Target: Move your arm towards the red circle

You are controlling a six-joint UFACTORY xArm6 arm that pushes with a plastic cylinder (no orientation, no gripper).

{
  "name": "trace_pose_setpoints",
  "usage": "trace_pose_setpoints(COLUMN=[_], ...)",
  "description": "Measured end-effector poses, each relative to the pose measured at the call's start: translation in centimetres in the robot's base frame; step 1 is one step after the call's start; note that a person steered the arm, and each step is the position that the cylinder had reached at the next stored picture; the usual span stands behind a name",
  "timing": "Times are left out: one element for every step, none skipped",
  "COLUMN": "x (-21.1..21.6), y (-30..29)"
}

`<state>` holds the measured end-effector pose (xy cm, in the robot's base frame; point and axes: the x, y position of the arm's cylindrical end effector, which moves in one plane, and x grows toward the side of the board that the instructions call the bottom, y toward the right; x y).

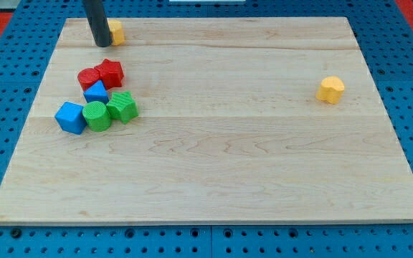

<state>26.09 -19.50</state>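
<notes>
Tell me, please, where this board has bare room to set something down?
Bare: the wide stretch between the left cluster and the yellow block at the right, plus the whole bottom. Crowded: around the red circle, below my tip, which touches another yellow block.

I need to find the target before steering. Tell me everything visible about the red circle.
The red circle is a low, round, matte block lying flat on the wooden board, upper left. It touches the red star on its right and the blue block below. My tip stands apart above it.
</notes>
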Motion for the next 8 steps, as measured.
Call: trace_pose_setpoints(x=[0.0,0.0,2.5,5.3,6.4,6.4,6.5,6.8], y=[0.0,-0.6,-0.9,-3.2,-4.2,-4.6,-4.6,-4.6])
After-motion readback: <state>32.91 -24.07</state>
